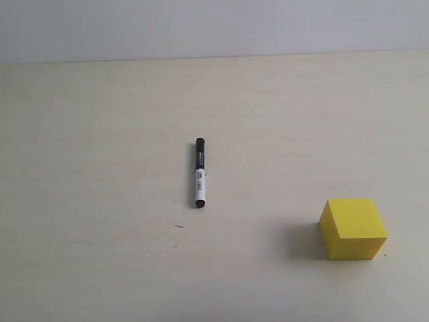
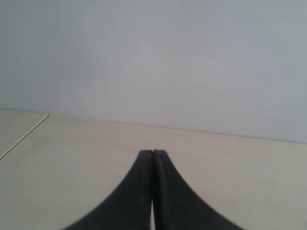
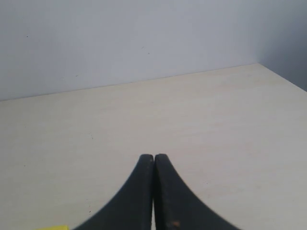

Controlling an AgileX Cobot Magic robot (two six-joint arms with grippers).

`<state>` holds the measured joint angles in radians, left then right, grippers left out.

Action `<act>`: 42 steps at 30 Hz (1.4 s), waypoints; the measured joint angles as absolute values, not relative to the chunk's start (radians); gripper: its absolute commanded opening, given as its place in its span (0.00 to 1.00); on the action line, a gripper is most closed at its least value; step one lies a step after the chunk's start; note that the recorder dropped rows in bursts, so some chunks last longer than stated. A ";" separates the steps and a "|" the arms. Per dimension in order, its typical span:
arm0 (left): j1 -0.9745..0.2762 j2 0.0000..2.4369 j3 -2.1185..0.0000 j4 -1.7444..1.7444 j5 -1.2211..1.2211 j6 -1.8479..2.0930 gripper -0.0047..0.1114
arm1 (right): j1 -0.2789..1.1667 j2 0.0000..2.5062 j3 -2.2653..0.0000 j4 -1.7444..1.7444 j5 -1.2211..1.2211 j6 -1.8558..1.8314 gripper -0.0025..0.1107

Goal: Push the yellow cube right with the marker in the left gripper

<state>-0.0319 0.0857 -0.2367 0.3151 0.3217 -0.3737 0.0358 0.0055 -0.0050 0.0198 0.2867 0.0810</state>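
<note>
The left gripper [image 2: 153,151] is seen clenched on nothing, as is the right gripper [image 3: 153,155]. The marker [image 1: 200,173] is found lying flat on the table [image 1: 100,134], unheld, with the yellow cube [image 1: 353,228] set well apart to its right, nearer the camera.

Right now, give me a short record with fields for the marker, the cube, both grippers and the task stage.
marker: lying loose on the table, in no gripper
yellow cube: on the table, right of the marker, apart from it
left gripper: shut, empty
right gripper: shut, empty
task stage: marker not yet picked up
</note>
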 measured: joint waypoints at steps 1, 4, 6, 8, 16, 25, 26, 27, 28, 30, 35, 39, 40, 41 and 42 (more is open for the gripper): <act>-0.027 0.084 -0.237 0.315 0.322 -0.374 0.04 | 0.036 0.005 -0.005 0.020 0.287 0.081 0.02; -0.021 0.084 -0.237 0.315 0.322 -0.374 0.04 | 0.036 0.005 -0.005 0.020 0.287 0.081 0.02; -0.021 0.084 -0.237 0.315 0.322 -0.374 0.04 | 0.036 0.005 -0.005 0.020 0.287 0.081 0.02; -0.021 0.084 -0.237 0.315 0.322 -0.374 0.04 | 0.036 0.005 -0.005 0.020 0.287 0.081 0.02; -0.018 0.084 -0.224 0.315 0.314 -0.374 0.04 | 0.036 0.005 -0.005 0.020 0.287 0.081 0.02; -0.021 0.084 -0.224 0.315 0.314 -0.374 0.04 | 0.036 0.005 -0.005 0.020 0.287 0.081 0.02; -0.026 0.084 -0.222 0.315 0.314 -0.374 0.04 | 0.036 0.005 -0.005 0.020 0.287 0.081 0.02; -0.034 0.079 -0.218 0.315 0.314 -0.374 0.04 | 0.036 0.005 -0.005 0.020 0.287 0.081 0.02; -0.044 0.075 -0.213 0.315 0.314 -0.374 0.04 | 0.036 0.005 -0.005 0.020 0.287 0.081 0.02; -0.057 0.072 -0.194 0.315 0.314 -0.374 0.04 | 0.036 0.005 -0.005 0.020 0.287 0.081 0.02; -0.068 0.072 -0.138 0.315 0.314 -0.374 0.04 | 0.036 0.005 -0.005 0.020 0.287 0.081 0.02; -0.068 0.072 -0.095 0.315 0.291 -0.376 0.04 | 0.036 0.005 -0.005 0.020 0.287 0.081 0.02; -0.068 0.072 -0.082 0.315 0.287 -0.376 0.04 | 0.036 0.005 -0.005 0.020 0.287 0.081 0.02; -0.068 0.072 -0.072 0.315 0.287 -0.376 0.04 | 0.036 0.005 -0.005 0.020 0.287 0.081 0.02; -0.068 0.072 -0.061 0.315 0.285 -0.376 0.04 | 0.036 0.005 -0.005 0.020 0.287 0.081 0.02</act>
<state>-0.0684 0.0724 -0.0608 0.3151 0.2847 -0.3756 0.0358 0.0055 -0.0050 0.0198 0.2867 0.0810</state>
